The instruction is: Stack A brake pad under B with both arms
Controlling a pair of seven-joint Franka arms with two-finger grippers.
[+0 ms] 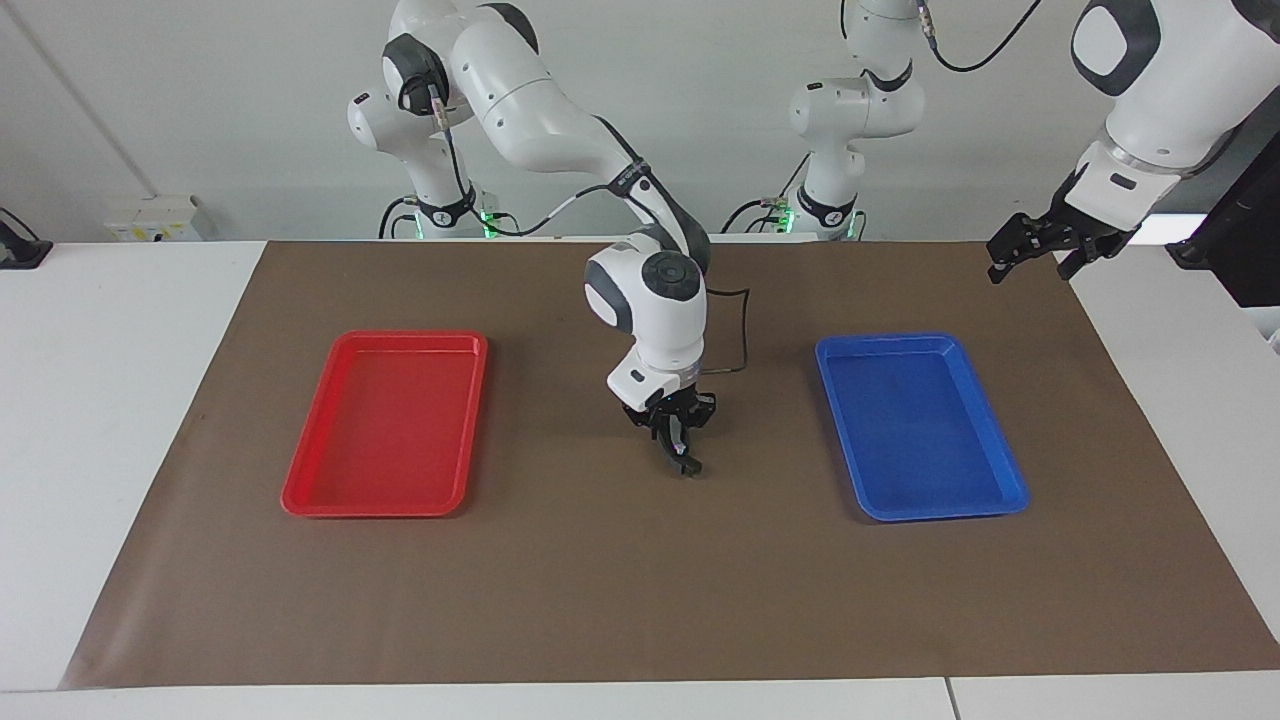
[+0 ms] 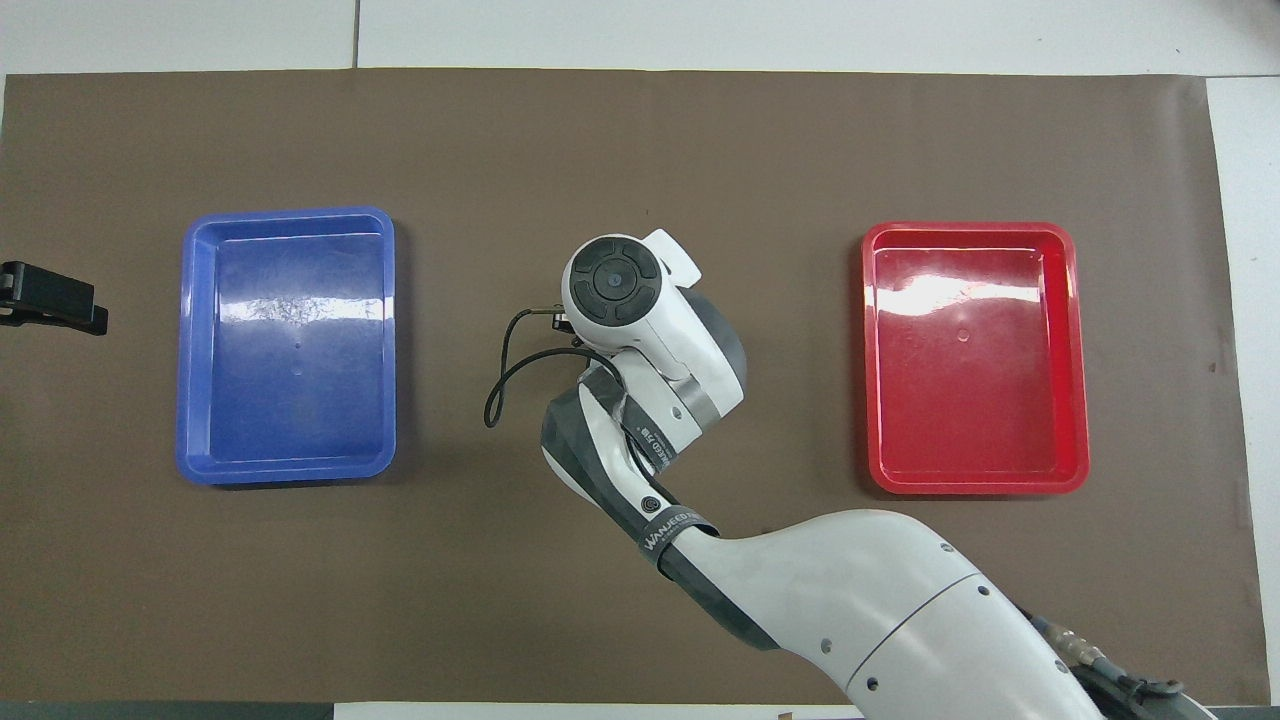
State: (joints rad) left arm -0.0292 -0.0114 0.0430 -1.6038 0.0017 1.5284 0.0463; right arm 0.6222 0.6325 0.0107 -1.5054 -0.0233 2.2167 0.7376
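Note:
Neither the A brake pad nor B shows in either view. My right gripper (image 1: pixel 686 462) points straight down over the middle of the brown mat (image 1: pixel 620 580), between the two trays, and its fingertips are held apart just above the mat. I cannot tell whether anything sits between them. In the overhead view the right arm's white wrist (image 2: pixel 640 320) hides that gripper and the mat under it. My left gripper (image 1: pixel 1028 268) waits open and empty in the air over the mat's edge at the left arm's end, and it shows as a black shape (image 2: pixel 55 303) at the edge of the overhead view.
An empty red tray (image 1: pixel 300 495) lies toward the right arm's end of the mat. An empty blue tray (image 1: pixel 1005 495) lies toward the left arm's end. A black cable (image 2: pixel 500 385) loops off the right wrist above the mat.

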